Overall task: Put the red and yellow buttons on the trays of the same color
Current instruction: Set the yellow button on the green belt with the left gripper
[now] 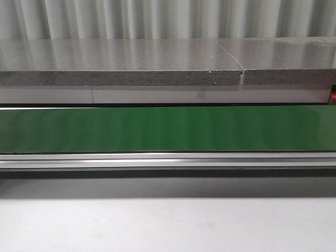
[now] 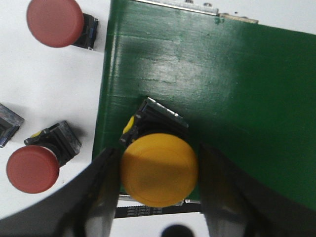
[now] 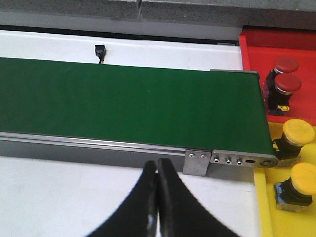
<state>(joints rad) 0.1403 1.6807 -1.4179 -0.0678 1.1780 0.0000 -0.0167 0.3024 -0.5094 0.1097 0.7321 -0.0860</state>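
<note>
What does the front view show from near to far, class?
Pale grey tabletop → silver aluminium conveyor rail → glossy green conveyor belt → speckled grey stone ledge → white corrugated wall.

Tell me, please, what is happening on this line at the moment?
The left gripper straddles a yellow button at the end of the green belt, fingers on either side of its cap; contact is unclear. Two red buttons lie beside the belt there. The right gripper is shut and holds nothing, at the belt's other end. There the red tray holds two red buttons and the yellow tray two yellow ones.
</note>
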